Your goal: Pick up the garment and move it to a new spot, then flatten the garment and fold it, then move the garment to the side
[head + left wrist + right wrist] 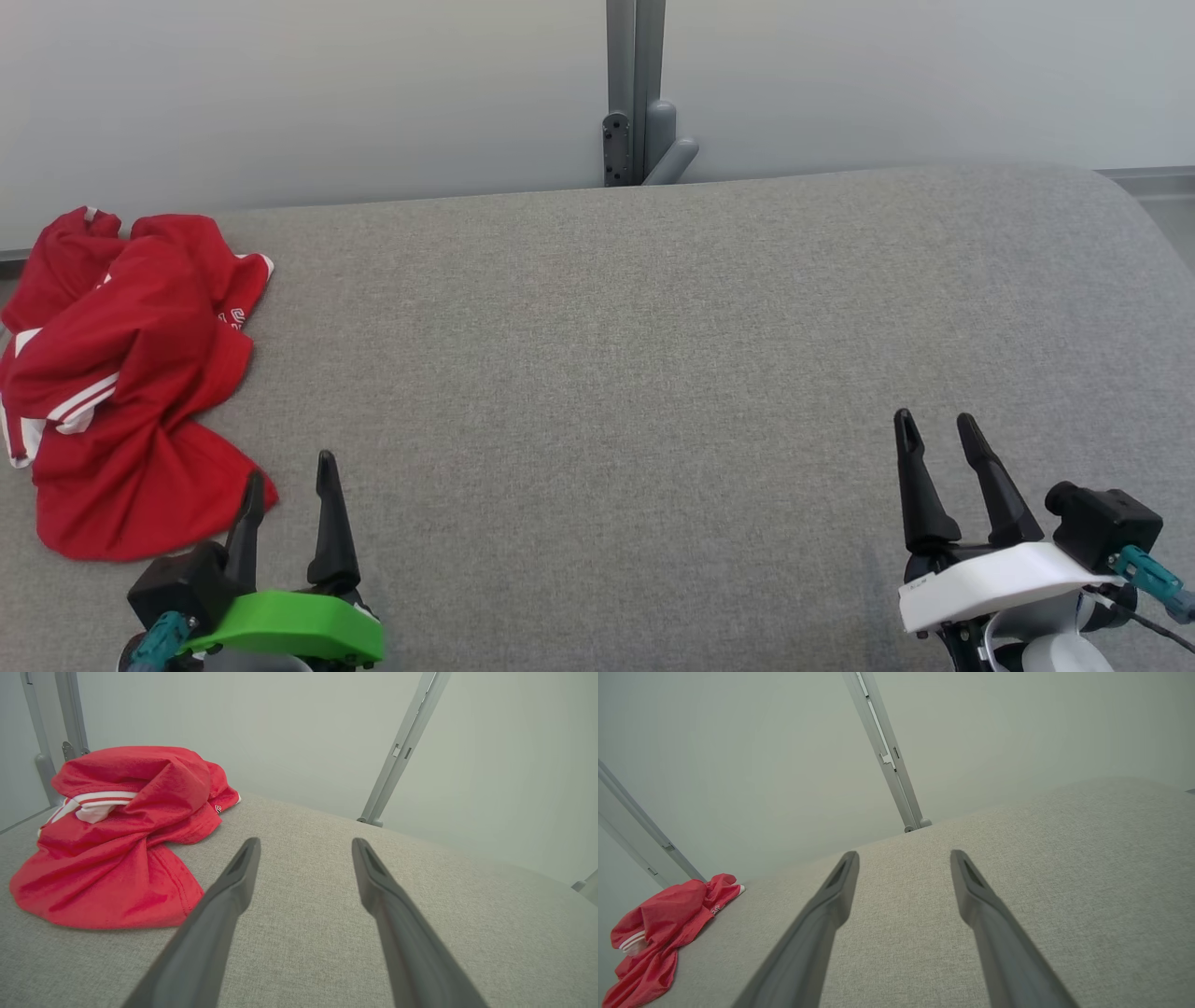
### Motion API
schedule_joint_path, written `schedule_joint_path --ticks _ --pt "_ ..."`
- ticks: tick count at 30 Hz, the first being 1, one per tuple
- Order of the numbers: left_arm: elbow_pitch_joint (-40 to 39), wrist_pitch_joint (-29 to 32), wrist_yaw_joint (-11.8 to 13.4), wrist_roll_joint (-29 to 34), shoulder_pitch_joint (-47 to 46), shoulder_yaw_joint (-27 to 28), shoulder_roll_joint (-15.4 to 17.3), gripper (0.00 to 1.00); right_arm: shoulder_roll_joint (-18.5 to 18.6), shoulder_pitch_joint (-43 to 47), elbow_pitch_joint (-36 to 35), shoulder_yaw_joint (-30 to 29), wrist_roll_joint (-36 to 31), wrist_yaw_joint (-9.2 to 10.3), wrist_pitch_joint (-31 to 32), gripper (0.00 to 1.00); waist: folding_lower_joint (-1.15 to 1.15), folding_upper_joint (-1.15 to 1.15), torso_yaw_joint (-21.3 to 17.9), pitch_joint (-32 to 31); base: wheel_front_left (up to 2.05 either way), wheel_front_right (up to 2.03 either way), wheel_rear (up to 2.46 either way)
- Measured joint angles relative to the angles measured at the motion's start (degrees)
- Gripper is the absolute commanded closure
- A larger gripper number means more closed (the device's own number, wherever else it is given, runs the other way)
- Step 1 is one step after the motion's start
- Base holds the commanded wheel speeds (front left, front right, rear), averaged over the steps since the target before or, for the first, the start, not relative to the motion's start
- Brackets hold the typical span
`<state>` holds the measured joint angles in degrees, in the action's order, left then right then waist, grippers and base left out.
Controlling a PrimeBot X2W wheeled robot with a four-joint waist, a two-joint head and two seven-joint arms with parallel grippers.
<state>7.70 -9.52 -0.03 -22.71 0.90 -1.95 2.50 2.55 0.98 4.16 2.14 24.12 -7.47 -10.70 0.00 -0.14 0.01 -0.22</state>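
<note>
Head view is showing left gripper hovering just beside, maybe touching, the crumpled garment, right gripper well apart, all 4 fingers standing spread, ready for pickup.

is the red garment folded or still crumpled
Crumpled: the red garment lies bunched in uneven creases at the grey table's left end.
</note>
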Motion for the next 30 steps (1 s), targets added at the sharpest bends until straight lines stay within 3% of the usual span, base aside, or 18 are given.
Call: schedule_joint_path --ticks 16,30 --pt "0.2 -2.2 -0.5 8.0 0.9 -0.5 0.1 0.0 0.1 0.8 -0.7 0.6 -8.3 -0.01 -1.6 0.0 0.0 0.0 -0.1 0.1 0.0 0.0 0.0" --pt "-0.3 -4.2 0.1 10.6 1.6 0.0 0.1 0.0 0.1 1.3 -2.1 0.6 -14.6 -0.01 -3.3 0.0 0.0 0.0 -0.2 0.2 0.0 0.0 0.0"
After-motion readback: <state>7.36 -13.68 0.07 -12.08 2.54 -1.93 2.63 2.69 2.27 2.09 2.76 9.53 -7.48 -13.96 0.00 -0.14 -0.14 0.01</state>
